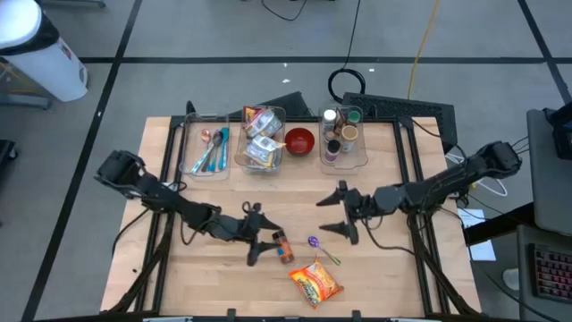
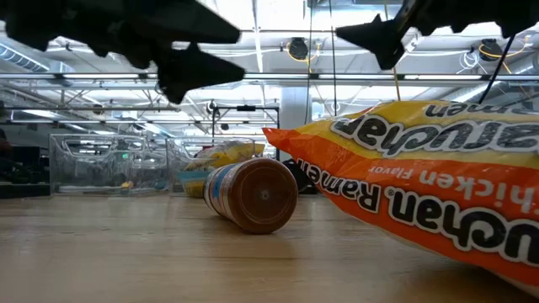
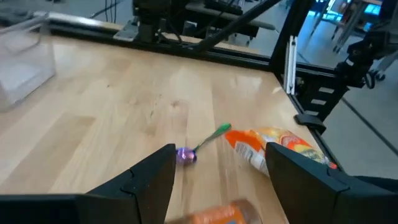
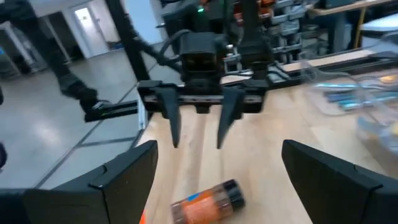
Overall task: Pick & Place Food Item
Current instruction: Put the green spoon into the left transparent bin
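An orange jar with a dark cap (image 1: 283,248) lies on its side on the wooden table, near the front. A purple spoon with a green handle (image 1: 315,244) lies to its right. An orange ramen packet (image 1: 315,283) lies flat nearer the front edge. My left gripper (image 1: 261,236) hangs open just left of and above the jar (image 2: 253,195). In the left wrist view the jar (image 3: 217,214) shows low between its fingers. My right gripper (image 1: 322,216) is open in the air to the right of the spoon and faces the left gripper (image 4: 196,118).
Along the far edge stand a clear bin of utensils (image 1: 207,148), a clear bin of snack packets (image 1: 261,141), a red bowl (image 1: 299,140) and a clear bin of bottles (image 1: 342,136). Bare wood lies between those bins and the grippers.
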You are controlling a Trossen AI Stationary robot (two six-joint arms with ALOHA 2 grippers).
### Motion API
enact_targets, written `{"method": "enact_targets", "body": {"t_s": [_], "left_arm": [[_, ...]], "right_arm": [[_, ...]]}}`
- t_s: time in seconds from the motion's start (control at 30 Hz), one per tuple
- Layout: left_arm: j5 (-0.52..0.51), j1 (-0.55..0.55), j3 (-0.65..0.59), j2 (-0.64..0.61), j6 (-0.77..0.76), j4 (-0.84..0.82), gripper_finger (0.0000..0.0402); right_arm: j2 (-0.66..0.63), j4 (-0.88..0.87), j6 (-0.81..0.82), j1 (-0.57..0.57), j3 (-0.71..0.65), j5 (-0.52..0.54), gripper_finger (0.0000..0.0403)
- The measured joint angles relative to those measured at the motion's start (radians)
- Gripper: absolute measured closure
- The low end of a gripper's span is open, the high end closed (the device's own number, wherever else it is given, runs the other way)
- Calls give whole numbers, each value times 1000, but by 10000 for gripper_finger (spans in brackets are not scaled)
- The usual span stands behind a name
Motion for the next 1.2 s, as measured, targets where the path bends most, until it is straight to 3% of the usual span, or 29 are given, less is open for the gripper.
{"method": "enact_targets", "body": {"t_s": [0.2, 0.4, 0.67, 0.97, 1.2], "left_arm": [[1, 3, 67, 52, 63, 2, 144], [2, 22, 74, 49, 105, 6, 144], [15, 87, 74, 47, 146, 3, 144], [236, 189, 74, 47, 144, -28, 144], [359, 272, 74, 46, 146, -44, 144]], "right_arm": [[63, 8, -39, 104, 0, 118, 69], [173, -82, 17, 78, 1, 111, 69], [340, -80, 41, -64, 1, -88, 69], [472, -15, 54, -154, 0, -323, 73], [589, 137, 101, -153, 1, -401, 103]]}}
